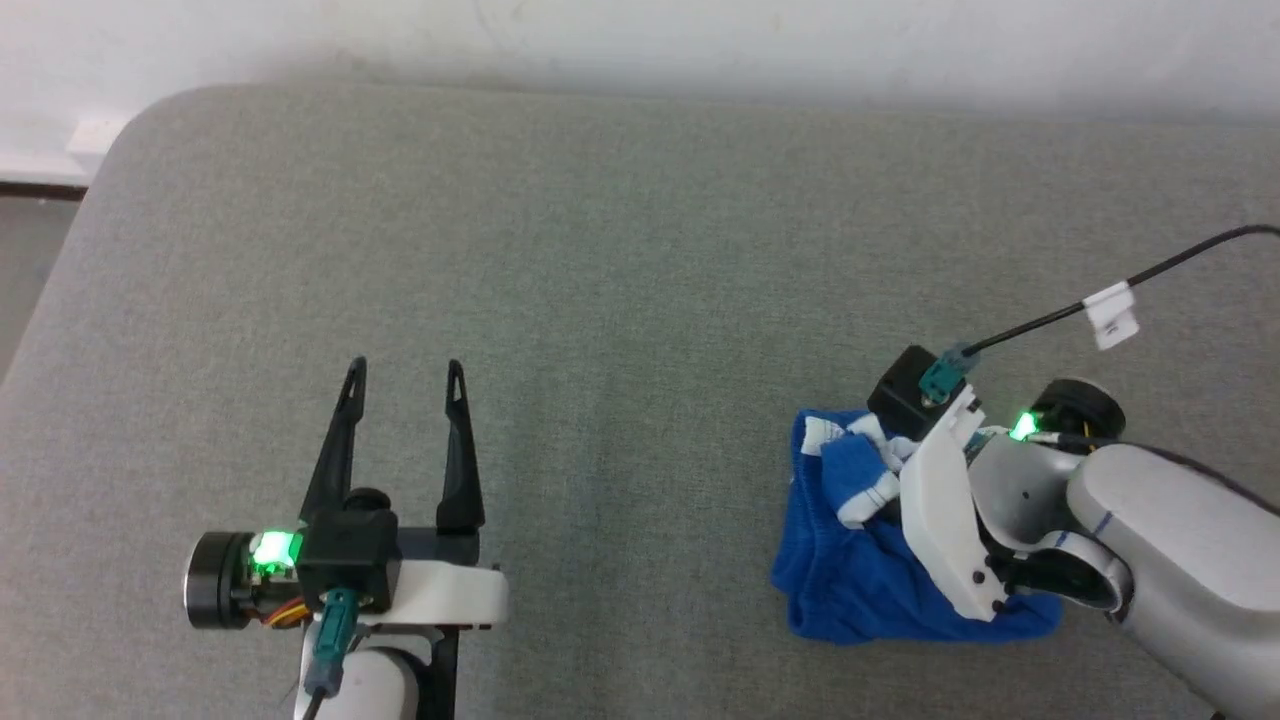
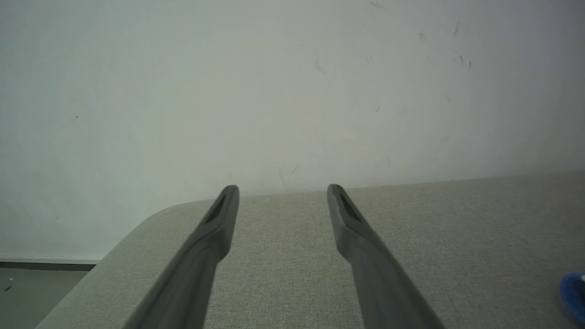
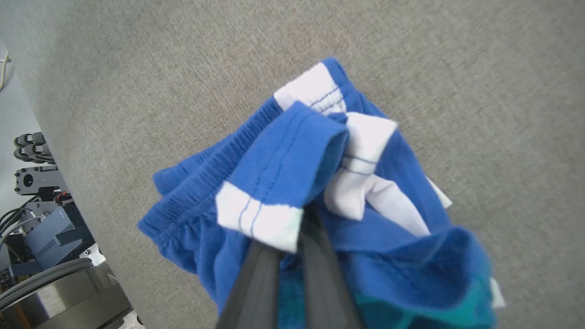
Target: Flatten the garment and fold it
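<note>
Over on the right side of the grey fabric-covered table (image 1: 620, 250), the garment (image 1: 860, 590) sits in a crumpled blue heap, white trim poking out of the top. The right pincer (image 3: 299, 219) is down in it, its dark fingers (image 3: 256, 283) clenched together on a fold of blue cloth with a white band at the hem. Well apart on the left, the left pincer (image 1: 406, 368) hovers over bare table, spread wide, nothing between its fingers and pointing toward the white wall (image 2: 274, 91).
</note>
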Tool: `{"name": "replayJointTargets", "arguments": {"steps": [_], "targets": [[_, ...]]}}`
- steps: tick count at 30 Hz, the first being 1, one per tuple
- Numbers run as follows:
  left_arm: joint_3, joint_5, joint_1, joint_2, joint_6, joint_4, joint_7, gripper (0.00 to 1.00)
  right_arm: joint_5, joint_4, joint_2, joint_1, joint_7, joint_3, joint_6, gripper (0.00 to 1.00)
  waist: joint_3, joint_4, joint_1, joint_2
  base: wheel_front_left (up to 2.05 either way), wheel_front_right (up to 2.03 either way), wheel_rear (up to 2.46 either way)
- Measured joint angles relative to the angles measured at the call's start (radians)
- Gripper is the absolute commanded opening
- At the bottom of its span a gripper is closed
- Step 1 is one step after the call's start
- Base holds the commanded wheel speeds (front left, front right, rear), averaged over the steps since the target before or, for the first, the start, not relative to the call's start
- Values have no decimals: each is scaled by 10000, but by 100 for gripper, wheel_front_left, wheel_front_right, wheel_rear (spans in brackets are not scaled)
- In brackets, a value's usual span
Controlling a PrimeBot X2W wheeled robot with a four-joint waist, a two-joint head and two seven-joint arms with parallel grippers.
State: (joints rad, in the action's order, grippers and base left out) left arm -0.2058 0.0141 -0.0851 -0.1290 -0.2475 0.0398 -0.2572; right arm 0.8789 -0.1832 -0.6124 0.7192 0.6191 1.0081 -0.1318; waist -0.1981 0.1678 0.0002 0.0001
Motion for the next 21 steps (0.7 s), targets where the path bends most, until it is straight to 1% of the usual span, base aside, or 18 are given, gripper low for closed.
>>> {"name": "replayJointTargets", "arguments": {"steps": [3,6,7,8,11,14,16,18,21], "targets": [[-12,0,-58,31,-8,-69,0,100,25,-928,272,39,-305,414,0,0,-197,128,0,0,0,0,0],[56,0,-49,25,-29,-178,0,100,134,-1147,314,272,-892,750,-4,0,-265,168,0,0,0,0,0],[82,0,-49,21,-44,-207,0,100,88,-1110,272,359,-1166,918,-8,45,-259,146,0,0,0,0,0],[104,2,-42,13,-44,-238,0,100,82,-1035,222,394,-1532,984,-8,100,-238,123,0,0,0,0,0],[173,6,6,-21,-40,-267,0,100,-8,-451,-94,502,-2734,1012,-10,100,-99,18,0,0,0,0,0],[276,31,53,-48,-23,-238,0,100,-401,159,-640,730,-4136,378,-10,100,93,-193,-1,0,0,0,0],[368,113,111,-46,4,-198,0,100,-755,268,-955,738,-5091,-470,-8,100,237,-396,-2,0,0,0,0],[424,127,185,-56,44,-176,0,100,-1365,186,-1156,664,-5962,-1459,-10,100,376,-601,-3,0,0,0,0],[512,146,219,-54,123,-115,0,100,-2472,-213,-974,84,-7292,-3394,-8,100,559,-898,-3,0,0,0,0]]}}
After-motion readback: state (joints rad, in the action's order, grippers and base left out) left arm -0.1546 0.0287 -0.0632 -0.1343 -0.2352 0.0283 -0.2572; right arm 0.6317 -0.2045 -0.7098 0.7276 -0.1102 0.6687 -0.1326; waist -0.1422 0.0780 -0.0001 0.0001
